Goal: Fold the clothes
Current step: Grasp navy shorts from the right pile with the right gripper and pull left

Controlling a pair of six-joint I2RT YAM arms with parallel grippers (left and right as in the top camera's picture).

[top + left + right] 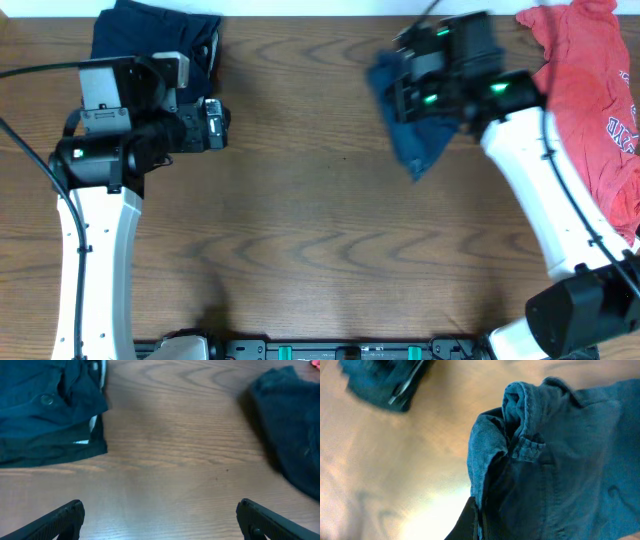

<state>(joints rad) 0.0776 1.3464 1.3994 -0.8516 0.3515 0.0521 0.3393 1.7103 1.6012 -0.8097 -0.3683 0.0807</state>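
Right fingers (470, 522) pressed together, pinching the blue denim garment (418, 140) by a bunched edge, just left of the red T-shirt (590, 90). Left fingers (65, 517) spread, empty, farther left above the bench (320, 220). Recommended: lay the garment flat and smooth it before folding.

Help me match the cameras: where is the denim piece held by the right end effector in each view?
Overhead: the denim piece lies upper right of centre.
Left wrist: it is the dark cloth at the right edge.
Right wrist: it fills the right half, seen close up.
Shared landmark: the navy pile sits at the upper left in all three views.
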